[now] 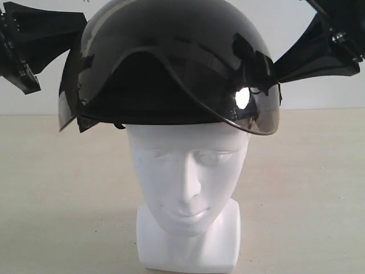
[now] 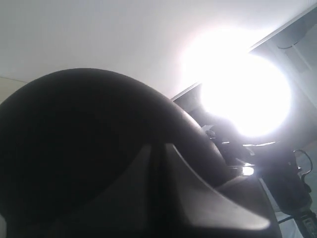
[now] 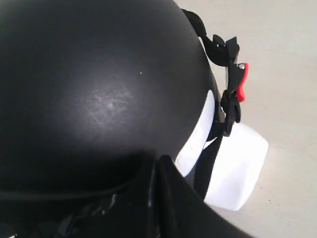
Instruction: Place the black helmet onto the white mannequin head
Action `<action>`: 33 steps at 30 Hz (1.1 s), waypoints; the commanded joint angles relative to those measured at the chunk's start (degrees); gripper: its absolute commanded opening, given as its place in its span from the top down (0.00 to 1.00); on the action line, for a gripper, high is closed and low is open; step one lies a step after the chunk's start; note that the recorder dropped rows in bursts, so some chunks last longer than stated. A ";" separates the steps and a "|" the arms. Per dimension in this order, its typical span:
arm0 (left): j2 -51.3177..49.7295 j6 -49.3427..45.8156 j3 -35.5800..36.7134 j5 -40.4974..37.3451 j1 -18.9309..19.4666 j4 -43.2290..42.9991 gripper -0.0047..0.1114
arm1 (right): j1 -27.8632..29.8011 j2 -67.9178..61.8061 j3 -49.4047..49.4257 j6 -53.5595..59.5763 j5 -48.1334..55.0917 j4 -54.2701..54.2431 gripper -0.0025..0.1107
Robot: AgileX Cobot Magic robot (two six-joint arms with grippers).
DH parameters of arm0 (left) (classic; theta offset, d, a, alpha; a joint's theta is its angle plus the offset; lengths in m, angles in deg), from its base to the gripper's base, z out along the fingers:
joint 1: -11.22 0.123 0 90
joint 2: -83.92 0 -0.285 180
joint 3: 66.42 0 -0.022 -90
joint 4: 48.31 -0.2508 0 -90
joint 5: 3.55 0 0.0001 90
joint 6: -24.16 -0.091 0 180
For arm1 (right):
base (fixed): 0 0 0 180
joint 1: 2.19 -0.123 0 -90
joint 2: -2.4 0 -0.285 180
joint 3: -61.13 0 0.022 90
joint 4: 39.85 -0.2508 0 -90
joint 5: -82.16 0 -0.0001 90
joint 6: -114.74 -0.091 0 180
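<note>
Beige table (image 1: 308, 188) fills the lower half of the exterior view. The black helmet (image 1: 171, 57) is the big thing up top; it sits on the crown of the white mannequin head (image 1: 188, 182), straight at the head's 12 o'clock, covering it down to about the brow and tilted a bit, lower on the 4 o'clock side. The head stands upright on the table on its blocky neck, face toward the camera.

Left gripper (image 1: 68, 34) comes in at the helmet's 10 o'clock and touches the shell; right gripper (image 1: 282, 63) meets it at about 2 o'clock, near the visor pivot. Each wrist view shows two fingers close together at the outer shell, same on the right (image 3: 168, 203); honestly can't tell if either one is clamped on the rim or just pressed against it.

The smoke visor (image 1: 262, 120) curves round the front, with a bright glint at 4 o'clock. In the right wrist view, a black strap buckle with a small red tab (image 3: 241, 82) hangs beside the shell.
</note>
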 commanded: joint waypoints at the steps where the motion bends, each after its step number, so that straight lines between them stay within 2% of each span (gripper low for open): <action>1: -0.17 0.30 -0.24 0.40 -0.60 1.08 0.92 | -0.03 -0.24 1.63 0.17 2.14 0.30 0.98; 22: 4.05 0.93 -0.24 0.40 -0.36 0.10 0.92 | -0.03 4.58 -2.11 1.34 -3.55 0.55 0.98; 27: 6.81 4.60 -4.35 0.40 0.29 -8.91 0.92 | -0.03 6.08 -5.38 2.40 -2.75 -0.24 0.98; 33: 10.16 4.60 -10.09 0.40 0.18 -17.91 0.92 | -0.03 7.17 -5.42 10.83 -2.88 -9.24 0.98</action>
